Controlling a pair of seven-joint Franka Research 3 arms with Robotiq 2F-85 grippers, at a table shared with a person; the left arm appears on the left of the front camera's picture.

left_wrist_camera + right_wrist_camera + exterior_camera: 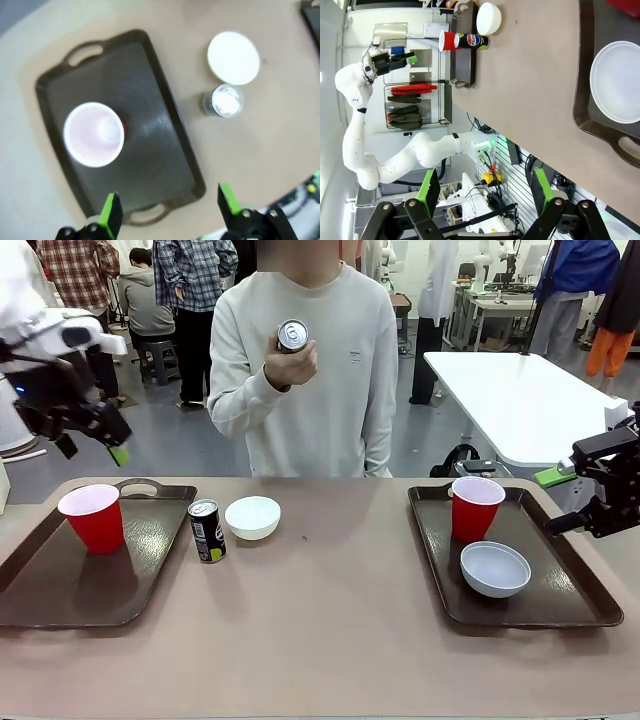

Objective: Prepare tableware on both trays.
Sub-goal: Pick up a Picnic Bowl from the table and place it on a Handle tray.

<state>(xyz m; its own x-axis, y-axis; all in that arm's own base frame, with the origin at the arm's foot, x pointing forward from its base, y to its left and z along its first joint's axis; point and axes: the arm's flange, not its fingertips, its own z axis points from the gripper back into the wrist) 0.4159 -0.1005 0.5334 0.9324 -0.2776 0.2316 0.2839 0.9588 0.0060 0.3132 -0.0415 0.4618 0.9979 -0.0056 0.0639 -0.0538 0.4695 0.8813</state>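
- The left gripper [169,205] was fully open and held nothing. It hung in the upper left of the front view, looking down on the left tray [40,590].
- The right gripper [485,192] was open wide and held nothing. It sat at the right edge of the front view, just beside the outer rim of the right tray [590,612].
- The left tray carried one red cup [92,517], upright, towards its far end.
- A can [207,530] stood upright on the counter [330,640], just beside the left tray's inner rim.
- A bowl [252,517] sat on the counter just to the right of that can, outside both trays.
- The right tray carried a second red cup [476,507], upright at its far end, and a second bowl [495,568] just in front of it.
- A person's hand [288,365] held a second can [292,336] at chest height in the upper centre of the front view.
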